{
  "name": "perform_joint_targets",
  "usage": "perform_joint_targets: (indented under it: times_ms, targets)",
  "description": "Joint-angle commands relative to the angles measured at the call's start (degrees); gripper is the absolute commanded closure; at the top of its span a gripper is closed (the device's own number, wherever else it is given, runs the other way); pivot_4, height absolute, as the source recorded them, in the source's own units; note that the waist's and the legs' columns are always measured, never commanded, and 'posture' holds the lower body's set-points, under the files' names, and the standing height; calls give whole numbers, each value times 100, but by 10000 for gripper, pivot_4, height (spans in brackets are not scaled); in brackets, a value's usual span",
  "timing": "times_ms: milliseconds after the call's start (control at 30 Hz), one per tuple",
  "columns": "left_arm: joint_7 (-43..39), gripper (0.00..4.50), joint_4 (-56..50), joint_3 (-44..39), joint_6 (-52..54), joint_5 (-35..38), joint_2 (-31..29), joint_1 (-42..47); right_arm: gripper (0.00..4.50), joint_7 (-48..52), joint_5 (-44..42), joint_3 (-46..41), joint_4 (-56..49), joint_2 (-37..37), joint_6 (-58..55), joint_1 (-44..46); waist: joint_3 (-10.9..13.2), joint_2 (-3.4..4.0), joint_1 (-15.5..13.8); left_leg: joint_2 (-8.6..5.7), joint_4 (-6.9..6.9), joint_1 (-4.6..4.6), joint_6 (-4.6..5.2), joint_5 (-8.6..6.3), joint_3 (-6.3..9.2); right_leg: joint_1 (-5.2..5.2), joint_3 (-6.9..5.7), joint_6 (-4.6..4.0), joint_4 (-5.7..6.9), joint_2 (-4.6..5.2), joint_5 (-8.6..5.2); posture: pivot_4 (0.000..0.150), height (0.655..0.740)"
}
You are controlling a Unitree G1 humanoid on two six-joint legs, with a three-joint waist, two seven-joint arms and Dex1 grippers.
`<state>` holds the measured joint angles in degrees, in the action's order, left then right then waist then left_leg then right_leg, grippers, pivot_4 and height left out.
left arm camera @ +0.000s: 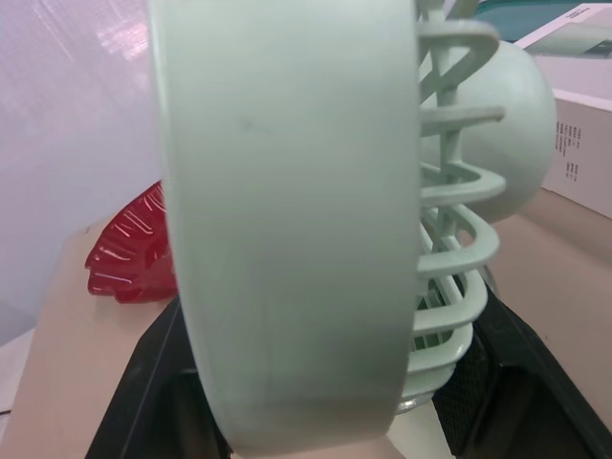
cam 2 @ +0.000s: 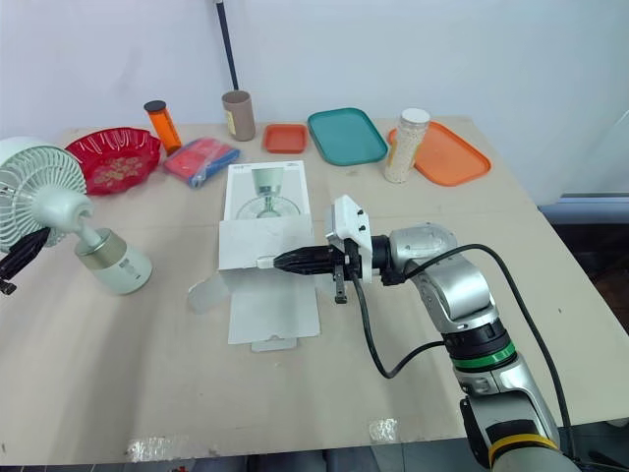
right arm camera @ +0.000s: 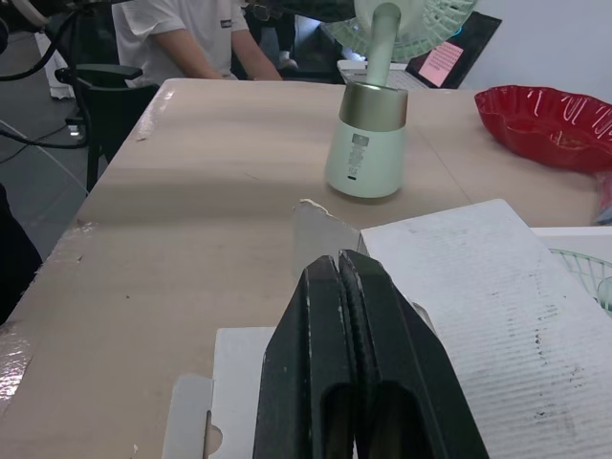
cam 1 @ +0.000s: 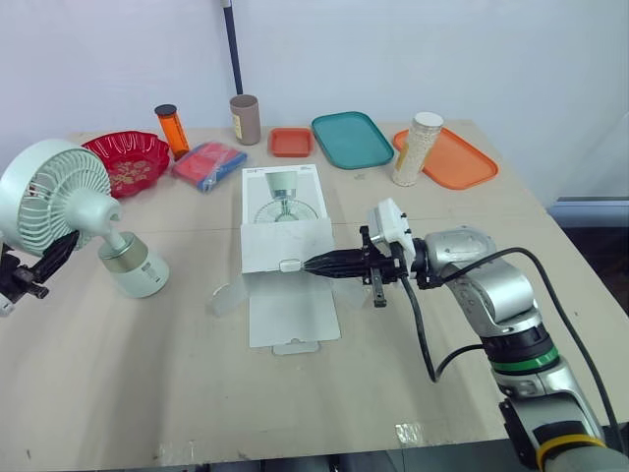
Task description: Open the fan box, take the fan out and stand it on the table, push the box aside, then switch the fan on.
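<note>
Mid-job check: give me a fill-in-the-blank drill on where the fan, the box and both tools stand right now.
The fan stands on the table to the robot's ____ of the box.
The right tool meets the box's flap with its fingers ____.
The left tool holds the fan by its ____.
The jar of white grains stands beside the ____ tray.
Missing words: left; shut; head; orange.

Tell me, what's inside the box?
The inside of the box is hidden: a white flap covers the opening. The fan is already out, standing on the table beside it.
</note>
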<state>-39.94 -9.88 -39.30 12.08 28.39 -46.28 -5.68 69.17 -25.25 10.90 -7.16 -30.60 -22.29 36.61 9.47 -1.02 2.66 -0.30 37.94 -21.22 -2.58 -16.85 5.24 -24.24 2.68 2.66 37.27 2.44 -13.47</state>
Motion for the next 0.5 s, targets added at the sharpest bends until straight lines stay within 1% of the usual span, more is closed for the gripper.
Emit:
perform_joint_targets:
  times_ms: [33, 433, 500]
  targets:
    - [120, 21617, -154, -314, -189, -48, 24, 35, 45000, -24, 8, -65, -125, -5, 78, 66, 0, 0, 0, 0, 0, 0, 0, 0, 0, 0, 0, 0, 0, 0, 0, 1500, 7400]
    - [101, 21617, 19, -225, -390, -270, 205, -6, 45000, -18, 63, -51, -130, -3, 127, 65, 0, -2, -1, 0, 0, 0, 0, 0, 0, 0, 0, 0, 0, 0, 0, 1500, 7400]
    - [61, 14418, 27, -217, -470, -308, 232, -66, 45000, -15, 69, -50, -130, -8, 134, 62, -1, -2, -1, 1, 0, 0, 0, 0, 0, 0, 0, 0, 0, 0, 0, 1500, 7400]
